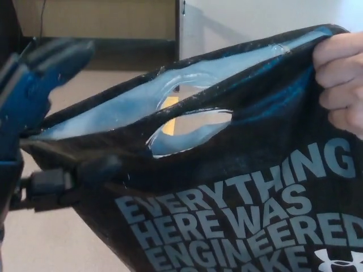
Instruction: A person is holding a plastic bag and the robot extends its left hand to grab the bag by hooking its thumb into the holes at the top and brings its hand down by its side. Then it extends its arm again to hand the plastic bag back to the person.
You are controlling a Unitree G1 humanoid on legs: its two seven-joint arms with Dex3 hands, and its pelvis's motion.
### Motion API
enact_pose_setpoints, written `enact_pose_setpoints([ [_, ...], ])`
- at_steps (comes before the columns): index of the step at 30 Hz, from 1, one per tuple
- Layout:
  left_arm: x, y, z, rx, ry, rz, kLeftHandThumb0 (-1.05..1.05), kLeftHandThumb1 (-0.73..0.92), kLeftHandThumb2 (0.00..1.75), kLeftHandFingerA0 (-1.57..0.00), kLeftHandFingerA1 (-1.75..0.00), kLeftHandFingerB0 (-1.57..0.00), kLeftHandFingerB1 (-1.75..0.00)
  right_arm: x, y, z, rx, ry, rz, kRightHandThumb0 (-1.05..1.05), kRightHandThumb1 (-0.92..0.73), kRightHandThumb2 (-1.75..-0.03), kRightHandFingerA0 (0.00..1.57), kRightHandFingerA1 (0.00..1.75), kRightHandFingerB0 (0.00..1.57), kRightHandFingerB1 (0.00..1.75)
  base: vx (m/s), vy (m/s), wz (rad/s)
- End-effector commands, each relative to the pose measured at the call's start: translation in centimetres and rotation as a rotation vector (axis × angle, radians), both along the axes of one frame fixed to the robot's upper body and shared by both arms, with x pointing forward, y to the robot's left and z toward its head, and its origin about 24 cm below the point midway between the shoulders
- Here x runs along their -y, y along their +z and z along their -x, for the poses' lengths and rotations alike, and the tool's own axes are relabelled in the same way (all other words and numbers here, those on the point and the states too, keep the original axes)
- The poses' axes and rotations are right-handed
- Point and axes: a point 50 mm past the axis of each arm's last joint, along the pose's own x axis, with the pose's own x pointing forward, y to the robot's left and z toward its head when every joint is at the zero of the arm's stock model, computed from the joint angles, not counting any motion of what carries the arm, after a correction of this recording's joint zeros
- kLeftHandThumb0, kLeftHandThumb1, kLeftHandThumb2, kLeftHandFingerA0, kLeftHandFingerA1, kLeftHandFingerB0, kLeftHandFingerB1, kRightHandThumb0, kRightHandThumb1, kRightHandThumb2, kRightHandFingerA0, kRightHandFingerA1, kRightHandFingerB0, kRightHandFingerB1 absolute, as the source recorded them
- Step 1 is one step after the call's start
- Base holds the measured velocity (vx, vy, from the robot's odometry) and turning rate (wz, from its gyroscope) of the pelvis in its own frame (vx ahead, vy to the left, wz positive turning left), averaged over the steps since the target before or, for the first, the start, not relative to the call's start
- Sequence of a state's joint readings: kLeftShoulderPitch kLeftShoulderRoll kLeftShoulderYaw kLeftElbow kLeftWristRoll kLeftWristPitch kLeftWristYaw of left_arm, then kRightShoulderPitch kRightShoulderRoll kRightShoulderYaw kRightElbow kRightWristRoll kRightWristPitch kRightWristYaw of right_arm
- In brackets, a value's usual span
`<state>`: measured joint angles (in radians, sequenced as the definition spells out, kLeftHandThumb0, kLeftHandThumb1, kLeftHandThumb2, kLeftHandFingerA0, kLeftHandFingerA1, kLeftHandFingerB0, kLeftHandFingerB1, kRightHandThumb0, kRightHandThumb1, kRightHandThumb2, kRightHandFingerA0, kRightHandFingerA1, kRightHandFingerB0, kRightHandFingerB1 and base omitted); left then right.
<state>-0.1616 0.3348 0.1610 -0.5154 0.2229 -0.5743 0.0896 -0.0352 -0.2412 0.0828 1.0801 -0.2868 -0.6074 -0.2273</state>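
A black plastic bag (244, 187) with pale printed lettering fills most of the head view, its mouth gaping toward me. A cut-out handle hole (190, 130) shows in the near wall, with a second one behind it. A person's hand (340, 79) pinches the bag's top right corner. My left hand (28, 113) is raised at the picture's left, blurred, right beside the bag's left edge. Its fingers (54, 56) point up and its thumb (74, 178) lies low against the bag's left side, outside the hole. The hand is open and holds nothing.
Beige carpet floor (51, 238) lies below. A yellow sheet (170, 105) on the floor shows through the bag's holes. A dark upright post (178, 28) and a pale panel (255, 20) stand behind, with a dark baseboard (130, 54) along the wall.
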Motion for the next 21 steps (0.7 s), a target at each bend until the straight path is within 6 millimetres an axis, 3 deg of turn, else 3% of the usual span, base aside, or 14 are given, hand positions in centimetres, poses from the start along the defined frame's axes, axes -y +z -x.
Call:
enact_pose_setpoints([
  [1, 1.5, 2.1, 1.3, 0.081, 0.034, -0.051, -0.58, 0.43, 0.71, -0.18, -0.41, -0.14, -0.38, 0.7, 0.4, 0.1, 0.030, -0.025, 0.006, -0.37, -0.49, -0.70, 0.64, 0.57, 0.36, 0.44, 0.00, 0.000, 0.00],
  [2, 1.7, 2.2, 1.4, 0.079, 0.012, -0.048, -0.56, 0.42, 0.69, -0.19, -0.40, -0.15, -0.37, 0.7, 0.4, 0.1, 0.031, -0.021, 0.013, -0.37, -0.49, -0.71, 0.64, 0.57, 0.37, 0.44, 0.00, 0.000, 0.00],
  [3, 1.9, 2.3, 1.4, 0.081, -0.004, -0.051, -0.28, 0.32, 0.89, -0.08, -0.51, -0.07, -0.51, 0.7, 0.3, 0.2, 0.028, -0.021, 0.011, -0.37, -0.50, -0.71, 0.64, 0.57, 0.37, 0.44, 0.00, 0.000, 0.00],
  [4, 2.1, 2.3, 1.4, 0.079, -0.011, -0.052, -0.28, 0.33, 0.89, -0.07, -0.51, -0.07, -0.50, 0.7, 0.3, 0.3, 0.028, -0.021, 0.012, -0.29, -0.59, -0.58, 0.70, 0.49, 0.41, 0.36, 0.00, 0.000, 0.00],
  [6, 2.5, 2.4, 1.4, 0.078, -0.012, -0.057, -0.29, 0.33, 0.90, -0.07, -0.51, -0.07, -0.50, 0.7, 0.3, 0.4, 0.026, -0.022, 0.010, -0.29, -0.60, -0.58, 0.69, 0.49, 0.41, 0.37, 0.00, 0.000, 0.00],
  [7, 2.6, 2.4, 1.4, 0.077, 0.000, -0.068, -0.29, 0.34, 0.90, -0.06, -0.51, -0.06, -0.50, 0.8, 0.2, 0.5, 0.026, -0.021, 0.009, -0.37, -0.50, -0.71, 0.64, 0.57, 0.37, 0.45, 0.00, 0.000, 0.00],
  [8, 2.8, 2.4, 1.3, 0.076, 0.003, -0.073, -0.29, 0.33, 0.90, -0.06, -0.51, -0.06, -0.50, 0.8, 0.3, 0.5, 0.028, -0.019, 0.012, -0.37, -0.50, -0.71, 0.64, 0.57, 0.37, 0.45, 0.00, 0.000, 0.00],
  [9, 2.9, 2.5, 1.2, 0.074, 0.001, -0.072, -0.29, 0.31, 0.88, -0.06, -0.51, -0.06, -0.50, 0.8, 0.2, 0.5, 0.026, -0.019, 0.009, -0.37, -0.50, -0.72, 0.64, 0.57, 0.37, 0.45, 0.00, 0.000, 0.00],
  [10, 3.2, 2.5, 1.1, 0.067, -0.012, -0.069, -0.49, 0.49, 0.55, -0.20, -0.32, -0.18, -0.28, 0.8, 0.2, 0.6, 0.022, -0.023, 0.001, -0.37, -0.50, -0.71, 0.64, 0.57, 0.37, 0.45, 0.00, 0.000, 0.00],
  [15, 4.4, 2.6, 0.8, 0.050, -0.019, -0.086, -0.55, 0.51, 0.56, -0.20, -0.32, -0.18, -0.28, 0.8, 0.3, 0.4, 0.028, -0.028, -0.005, -0.38, -0.50, -0.71, 0.64, 0.57, 0.37, 0.45, 0.00, 0.000, 0.00],
  [16, 4.9, 2.3, 0.6, 0.008, -0.010, -0.102, -0.33, 0.30, 0.88, 0.00, -0.49, 0.00, -0.48, 0.8, 0.4, 0.3, 0.035, -0.025, 0.002, -0.29, -0.59, -0.58, 0.69, 0.49, 0.43, 0.37, 0.00, 0.000, 0.00],
  [20, 5.7, 2.0, 0.1, -0.057, 0.001, -0.117, -0.33, 0.28, 0.86, -0.01, -0.49, 0.00, -0.48, 0.8, 0.4, 0.4, 0.034, -0.018, 0.010, -0.30, -0.60, -0.58, 0.70, 0.48, 0.43, 0.37, 0.00, 0.000, 0.00],
  [21, 5.9, 2.0, -0.2, -0.063, 0.008, -0.112, -0.32, 0.28, 0.86, -0.01, -0.49, 0.00, -0.48, 0.9, 0.5, 0.3, 0.034, -0.015, 0.008, -0.38, -0.50, -0.72, 0.64, 0.57, 0.38, 0.45, 0.00, 0.000, 0.00],
])
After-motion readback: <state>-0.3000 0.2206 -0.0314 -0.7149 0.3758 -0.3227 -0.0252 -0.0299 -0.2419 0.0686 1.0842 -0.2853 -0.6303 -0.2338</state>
